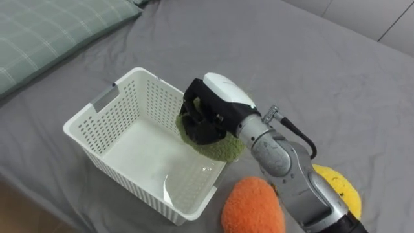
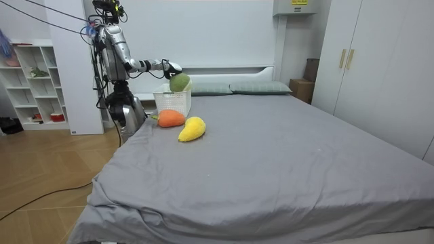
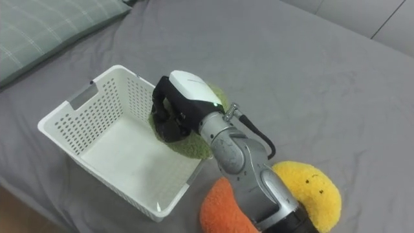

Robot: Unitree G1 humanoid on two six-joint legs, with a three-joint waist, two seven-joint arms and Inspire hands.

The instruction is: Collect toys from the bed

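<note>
Nearest me the orange toy (image 1: 252,206) and yellow toy (image 3: 309,191) lie just beside the white basket (image 1: 123,103), my right hand (image 1: 217,97) clenched round the green toy (image 1: 223,150) over its right rim, open grey bed (image 1: 336,77) beyond, pillow (image 1: 45,32) far left.

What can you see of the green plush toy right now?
The green plush toy is a round, fuzzy olive lump of soft fabric. The right hand grips it from above, dark fingers curled round it. It hangs over the white perforated basket, at the wall nearest the arm, apparently clear of the rim.
</note>
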